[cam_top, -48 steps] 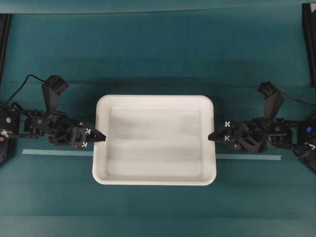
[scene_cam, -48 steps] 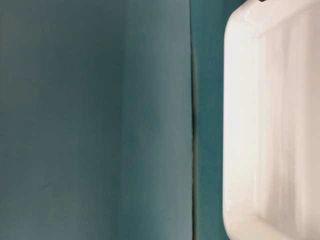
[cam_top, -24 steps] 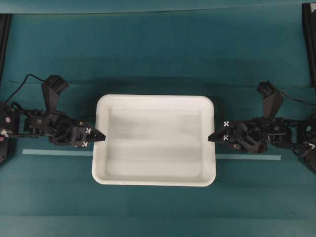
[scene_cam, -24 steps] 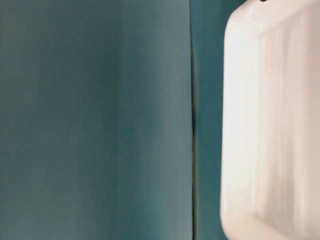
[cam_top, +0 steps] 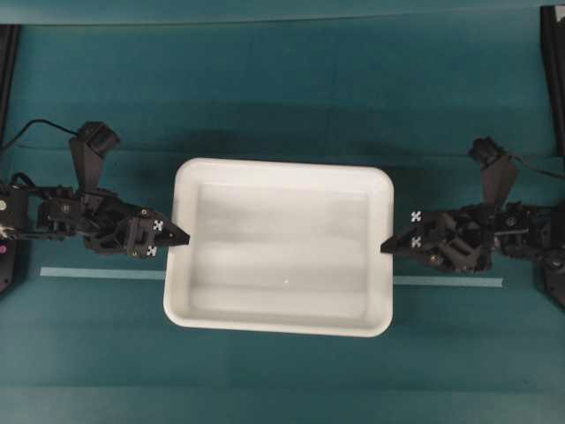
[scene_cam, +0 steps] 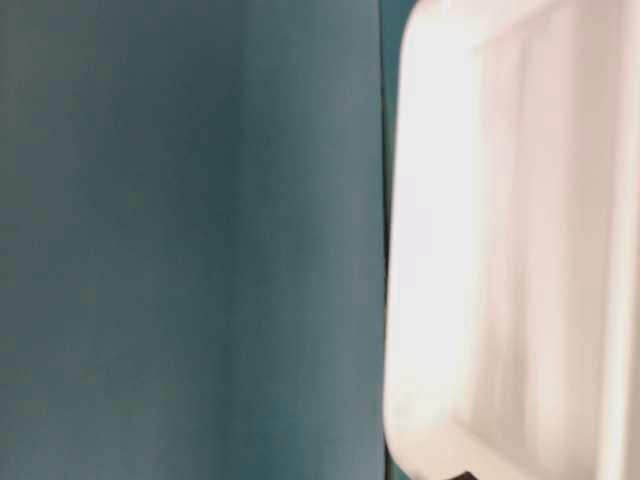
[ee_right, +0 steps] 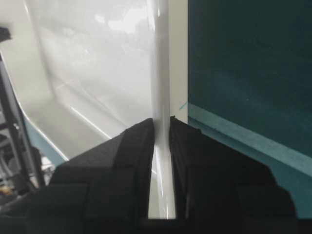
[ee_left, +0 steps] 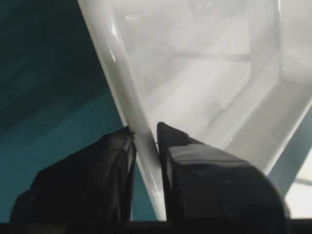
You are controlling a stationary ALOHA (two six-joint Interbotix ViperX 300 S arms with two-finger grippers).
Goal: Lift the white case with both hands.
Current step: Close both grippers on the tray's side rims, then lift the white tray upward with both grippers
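Raised white case [cam_top: 281, 246] hangs between both claws.

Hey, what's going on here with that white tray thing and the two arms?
Two robot arms hold the white case between them. The left gripper is shut on its left rim, the right gripper on its right rim. The wrist views show each rim pinched between the jaws, above the teal table.

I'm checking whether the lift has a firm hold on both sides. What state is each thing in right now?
white case: upright, empty, held by its rim at both short ends.
left gripper: shut on the case's rim, one finger inside, one outside.
right gripper: shut on the opposite rim the same way.
pale tape strip: flat on the teal table, passing under the case.
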